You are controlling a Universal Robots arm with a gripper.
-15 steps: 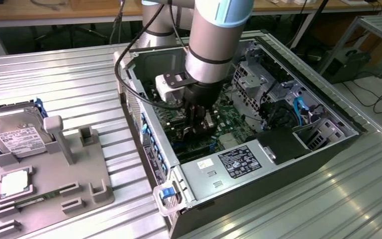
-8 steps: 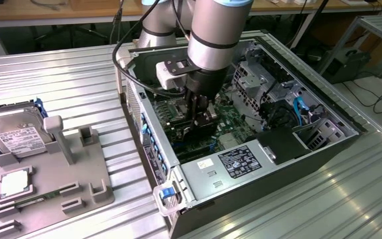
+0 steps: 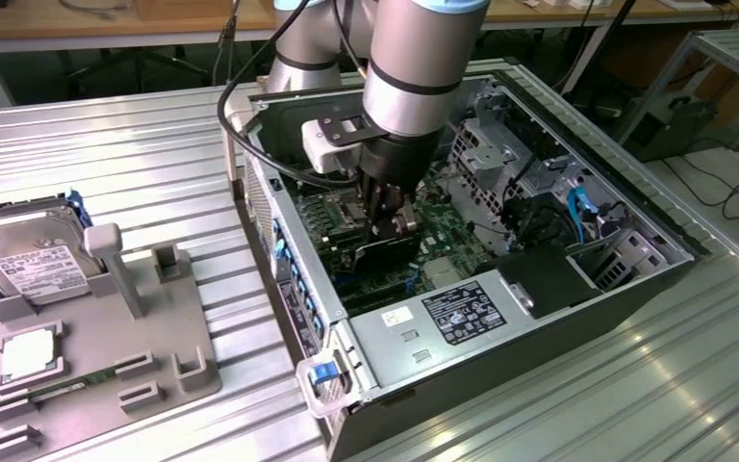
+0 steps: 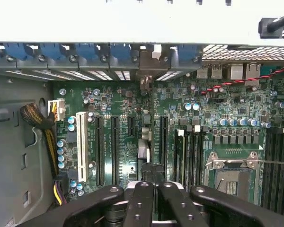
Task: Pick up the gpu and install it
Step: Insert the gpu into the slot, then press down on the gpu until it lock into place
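gripper: gripper [image 4: 149,189] was down inside the open pc case [image 3: 383,332], over the motherboard [image 4: 118,101]; fingers [image 4: 139,203] drawn close together, nearly shut
held: looked clamped on the gpu [image 4: 149,142], seen edge-on in the wrist view as a thin dark card running straight away from the fingers; in the exterior view it showed as a dark slab [image 3: 389,252] right under the gripper
gpu position: standing on edge over the board, long axis parallel to the expansion slots [image 4: 114,149], bracket end pointing at the case's rear wall [image 4: 132,54]
key relation: card sat directly below the tool, not beside it; it lined up with a slot between the black slots and the ram slots [image 4: 191,153]; whether it was seated or just above — could not tell
bracket: metal end [image 4: 144,85] near the rear slot opening, contact unclear
farther off: cpu socket [image 4: 232,165] beside the card; outside the case, grey fixture tray [image 3: 100,346] with hard drive [image 3: 23,255], well apart from the arm
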